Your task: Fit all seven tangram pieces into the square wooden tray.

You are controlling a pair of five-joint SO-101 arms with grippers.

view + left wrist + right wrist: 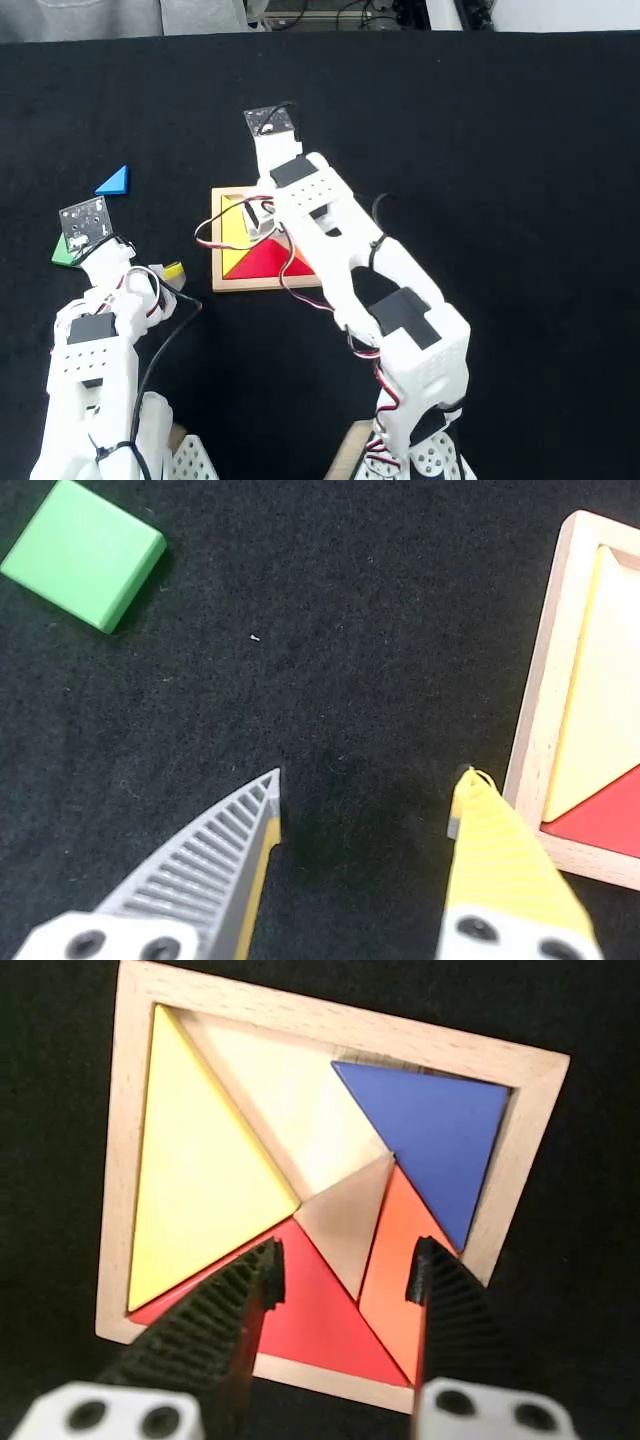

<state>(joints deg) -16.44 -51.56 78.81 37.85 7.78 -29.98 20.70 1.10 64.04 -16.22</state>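
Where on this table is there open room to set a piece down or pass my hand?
The black table is bare right of the wooden tray and along its far edge. It is crowded left of the tray, around the left gripper, green piece and blue triangle; the right gripper hangs over the tray.

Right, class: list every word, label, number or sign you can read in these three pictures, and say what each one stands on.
None can be read.
The wooden tray and its pieces, such as the yellow triangle, are plain.
The green piece and the blue triangle on the table carry no print.
The left wrist board and the right wrist board show only specks, too small to read.
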